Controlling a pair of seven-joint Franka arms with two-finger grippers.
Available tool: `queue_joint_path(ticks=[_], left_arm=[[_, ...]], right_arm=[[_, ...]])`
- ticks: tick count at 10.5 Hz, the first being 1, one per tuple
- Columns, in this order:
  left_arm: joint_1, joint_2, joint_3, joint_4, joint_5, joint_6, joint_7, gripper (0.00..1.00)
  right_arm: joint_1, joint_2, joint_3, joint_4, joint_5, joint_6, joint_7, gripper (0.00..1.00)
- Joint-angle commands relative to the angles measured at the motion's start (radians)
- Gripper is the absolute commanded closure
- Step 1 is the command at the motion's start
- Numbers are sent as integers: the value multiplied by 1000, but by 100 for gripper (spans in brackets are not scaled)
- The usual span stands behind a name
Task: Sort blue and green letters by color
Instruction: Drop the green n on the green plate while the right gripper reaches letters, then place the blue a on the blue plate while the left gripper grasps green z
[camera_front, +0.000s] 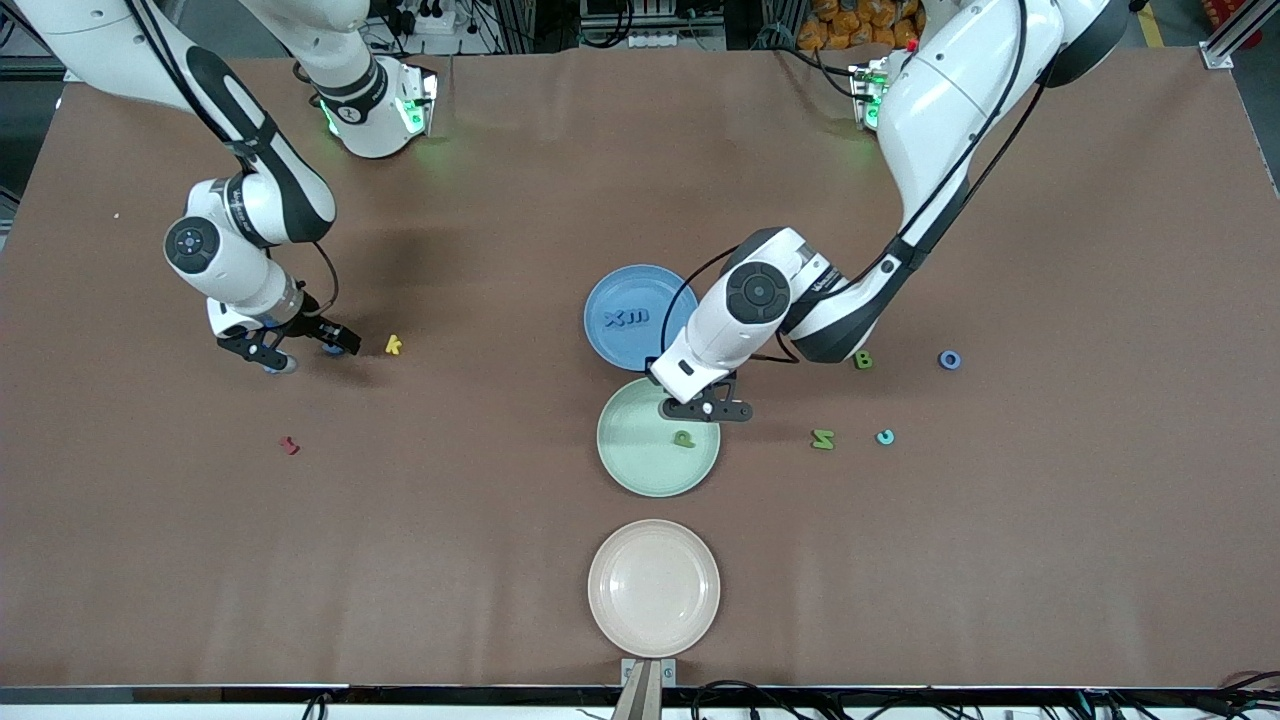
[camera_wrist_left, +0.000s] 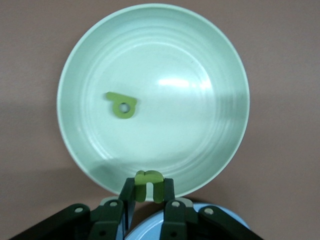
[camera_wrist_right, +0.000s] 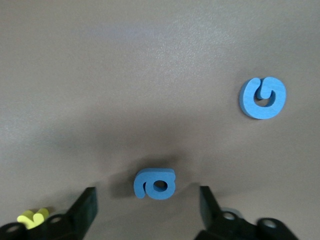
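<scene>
A: Your nearest things are the cream plate (camera_front: 653, 588), then the green plate (camera_front: 640, 455) with one green letter (camera_front: 684, 438) lying in it.

B: And your left gripper (camera_front: 707, 408)?

A: Over that plate's rim, pinched tight on a green u (camera_wrist_left: 149, 185). N (camera_front: 822, 439), B (camera_front: 863, 360) and a blue o (camera_front: 949, 360) lie toward its end.

B: The right gripper (camera_front: 290, 350)?

A: Low at the table, fingers spread either side of a blue a (camera_wrist_right: 155, 183), beside the yellow k (camera_front: 393, 345)
</scene>
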Motion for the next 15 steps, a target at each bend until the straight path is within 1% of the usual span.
queue_joint_path(ticks=[1, 2, 3, 4, 5, 6, 7, 8, 9, 10, 11, 12, 13, 14, 15], left_arm=[[-19, 63, 20, 40, -9, 88, 9, 100], [-22, 64, 38, 38, -9, 94, 22, 95], [-25, 57, 39, 38, -6, 93, 38, 89], [-21, 50, 39, 38, 6, 94, 50, 78], [-16, 40, 39, 38, 29, 93, 56, 72], [-6, 34, 39, 37, 64, 91, 68, 58], [-3, 29, 39, 32, 81, 88, 84, 42], [5, 26, 39, 31, 85, 86, 82, 0], [4, 24, 39, 29, 82, 83, 82, 0], [8, 21, 39, 25, 83, 77, 82, 0], [17, 2, 39, 26, 83, 26, 82, 0], [37, -28, 39, 26, 83, -42, 84, 0], [68, -58, 34, 26, 74, -124, 79, 0], [95, -90, 34, 14, 81, -215, 93, 0], [128, -126, 36, -19, 85, -249, 146, 0]], right_arm=[[-23, 21, -10, -21, -60, 63, -5, 46], [-23, 22, -13, -21, -70, 65, -5, 56], [-23, 22, -19, -20, -77, 65, -5, 61], [-23, 23, -22, -18, -78, 65, -3, 74], [-23, 23, -22, -18, -78, 65, -3, 82], [-23, 20, -24, -15, -78, 60, -2, 87], [-14, 6, -24, -9, -78, 50, 6, 90], [-3, -18, -22, 9, -71, 18, 12, 90], [33, -41, -21, 28, -63, -34, 30, 91], [76, -53, -18, 43, -63, -71, 91, 91], [120, -54, -15, 60, -60, -75, 142, 91], [194, -49, -15, 83, -34, -76, 185, 91], [251, -44, -15, 110, 30, -78, 220, 91], [303, -41, 1, 136, 81, -88, 224, 92], [352, -40, 13, 161, 113, -111, 228, 94]])
